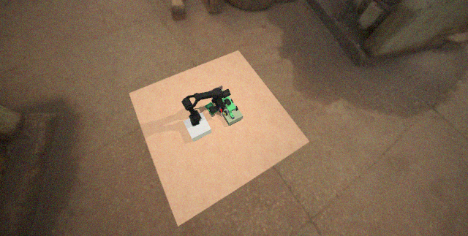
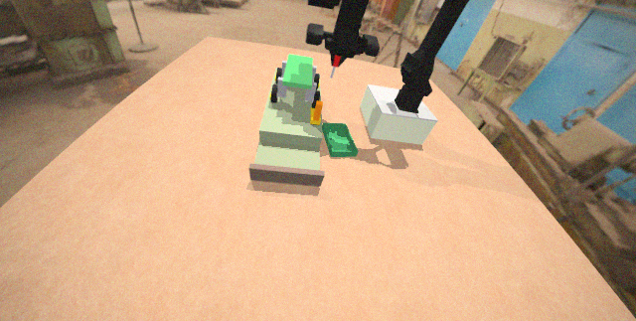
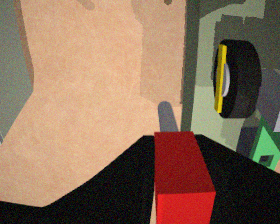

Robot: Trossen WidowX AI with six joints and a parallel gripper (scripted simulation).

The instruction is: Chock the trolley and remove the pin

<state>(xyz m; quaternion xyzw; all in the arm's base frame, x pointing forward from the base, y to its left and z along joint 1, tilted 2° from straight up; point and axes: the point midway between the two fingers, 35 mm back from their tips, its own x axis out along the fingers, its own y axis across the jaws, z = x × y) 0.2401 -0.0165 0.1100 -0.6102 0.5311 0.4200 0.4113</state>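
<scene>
My gripper [image 2: 336,57] [image 3: 172,145] is shut on the red head of the stop pin [image 1: 221,110] and holds it in the air, beside the ramp on the tray's side. The pin's grey shank points down, clear of the ramp. The trolley [image 1: 231,104] [image 2: 299,70], with a green top and black wheels, stands on the upper part of the pale green ramp [image 2: 288,124] [image 3: 208,105]. The yellow chock [image 2: 316,114] with its orange handle stands at the downhill side of the trolley's near right wheel; its contact is too small to tell. The green tray [image 2: 344,154] lies beside the ramp.
The arm's white base block [image 1: 199,130] [image 2: 397,131] stands to the right of the tray in the exterior view. A dark end board [image 2: 286,176] closes the ramp's low end. In the wrist view a trolley wheel [image 3: 245,80] is close on the right.
</scene>
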